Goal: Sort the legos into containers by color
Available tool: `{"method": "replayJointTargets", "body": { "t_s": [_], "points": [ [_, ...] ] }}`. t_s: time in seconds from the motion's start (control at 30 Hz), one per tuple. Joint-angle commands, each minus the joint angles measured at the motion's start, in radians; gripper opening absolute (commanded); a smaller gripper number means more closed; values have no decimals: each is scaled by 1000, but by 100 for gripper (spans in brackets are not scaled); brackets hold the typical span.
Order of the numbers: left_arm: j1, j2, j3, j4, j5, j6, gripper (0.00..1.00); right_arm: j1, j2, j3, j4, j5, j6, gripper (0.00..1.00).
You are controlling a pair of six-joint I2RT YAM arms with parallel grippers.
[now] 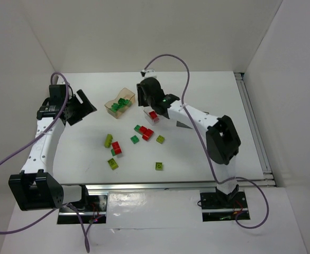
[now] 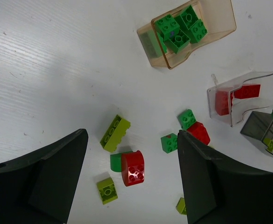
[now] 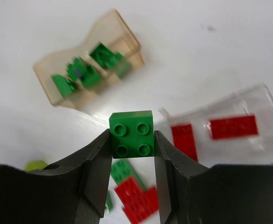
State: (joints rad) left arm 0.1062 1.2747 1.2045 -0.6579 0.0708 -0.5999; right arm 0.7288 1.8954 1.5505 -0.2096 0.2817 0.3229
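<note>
The right gripper [image 3: 132,142] was closed on a dark green brick [image 3: 132,133], its two fingers pressing the brick's opposite sides, studs facing the wrist camera. The brick hung above the table [image 1: 81,159], with the tan tray [image 3: 127,44] in the upper left of the wrist view and the clear tray [image 3: 262,100] at the right. The tan tray held several green bricks [image 2: 183,28] and the clear tray held red bricks [image 3: 233,127], so the tan tray looked like the proper home for this one. The main risk was a release short of that tray: the brick sat between the two trays, and letting go there would probably drop it onto the table or against the clear tray with the reds. The tan tray was small and crowded, so a brick dropped from high up could bounce off the pile and out. A low approach might let the fingers knock the light tray aside. The left gripper [image 2: 132,140] stood open and empty at the left of the top view, its camera looking onto the loose bricks [image 1: 116,148], with the grey tray [image 2: 257,126] at the right edge of its view.
</note>
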Motion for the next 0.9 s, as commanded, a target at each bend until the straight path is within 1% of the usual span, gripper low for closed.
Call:
{"method": "replayJointTargets", "body": {
  "t_s": [0.0,0.03,0.1,0.13,0.17,0.2,0.23,0.27,0.37,0.4,0.5,0.53,0.57,0.63,0.7,0.77,0.8,0.83,0.87],
  "points": [
    [-2,-12,9,-14,-12,23,86,6,163,178,12,-38,-44,25],
    [-2,-21,-2,-14,-12,23,86,6,241,288,3,-55,-44,26],
    [-2,-31,-12,-14,-12,2,88,6,316,394,-7,-67,-53,26],
    [7,-31,-23,-14,-12,2,88,6,355,504,-23,-58,-53,26],
    [7,-31,-23,-14,-12,-9,88,6,426,558,-36,-58,-53,26],
    [7,-31,-34,-3,-12,-9,88,6,459,610,-46,-58,-44,26],
    [7,-31,-34,-3,-12,-9,88,15,517,696,-57,-58,-44,26],
    [7,-20,-34,-3,-12,-9,88,15,518,729,-57,-67,-44,26],
    [16,-20,-45,-3,-2,2,88,15,599,799,-42,-76,-44,29],
    [16,-20,-45,-3,7,2,88,15,608,800,-27,-76,-44,29],
    [16,-20,-65,6,7,2,88,15,656,848,-17,-85,-44,36],
    [16,-20,-65,6,7,2,88,15,669,867,-31,-94,-44,43],
    [16,-20,-65,6,7,2,88,15,682,897,-31,-107,-44,57],
    [16,-20,-65,6,7,11,89,15,691,908,-45,-107,-53,69],
    [16,-20,-74,6,7,11,89,15,644,867,-45,-118,-53,77],
    [16,-20,-74,6,7,22,89,24,582,803,-22,-92,-53,77],
    [16,-31,-74,6,17,22,89,24,544,704,-13,-78,-53,77],
    [16,-31,-83,6,17,32,89,24,451,642,-4,-67,-53,74],
    [6,-40,-83,6,3,32,89,24,397,572,22,-67,-53,70]
  ]
}}
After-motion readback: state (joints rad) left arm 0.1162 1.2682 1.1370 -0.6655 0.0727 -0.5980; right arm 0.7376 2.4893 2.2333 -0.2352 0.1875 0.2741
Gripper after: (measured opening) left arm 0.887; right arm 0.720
